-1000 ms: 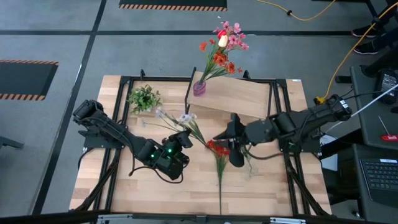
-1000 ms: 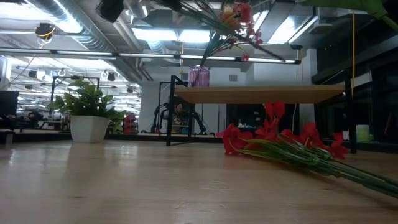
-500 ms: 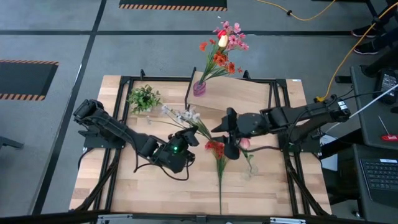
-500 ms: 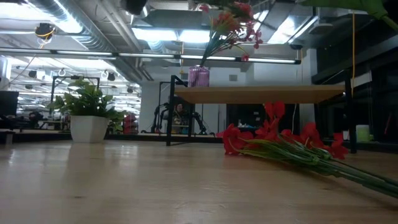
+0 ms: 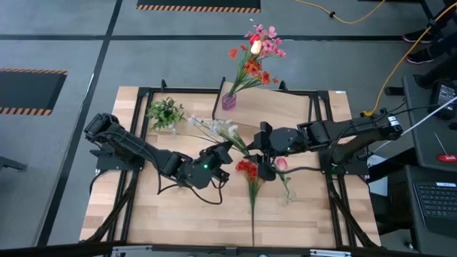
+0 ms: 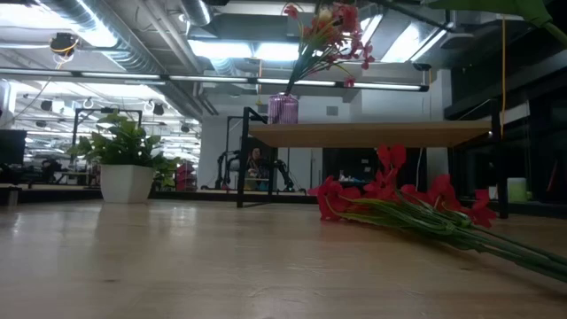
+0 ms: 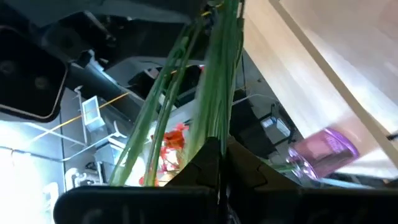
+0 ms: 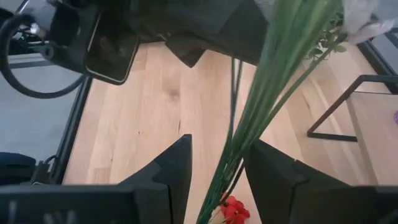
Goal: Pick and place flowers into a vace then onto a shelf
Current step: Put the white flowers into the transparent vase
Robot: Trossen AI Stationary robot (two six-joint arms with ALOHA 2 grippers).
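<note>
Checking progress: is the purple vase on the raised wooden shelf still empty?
No: the purple vase on the raised light-wood shelf already holds a bunch of red, pink and orange flowers.

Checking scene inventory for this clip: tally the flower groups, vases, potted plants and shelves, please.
Flower groups: 4 (in the purple vase, white bunch held, red bunch lying, pink bud stem in a clear vase)
Vases: 2
Potted plants: 1
Shelves: 1
Total: 8
</note>
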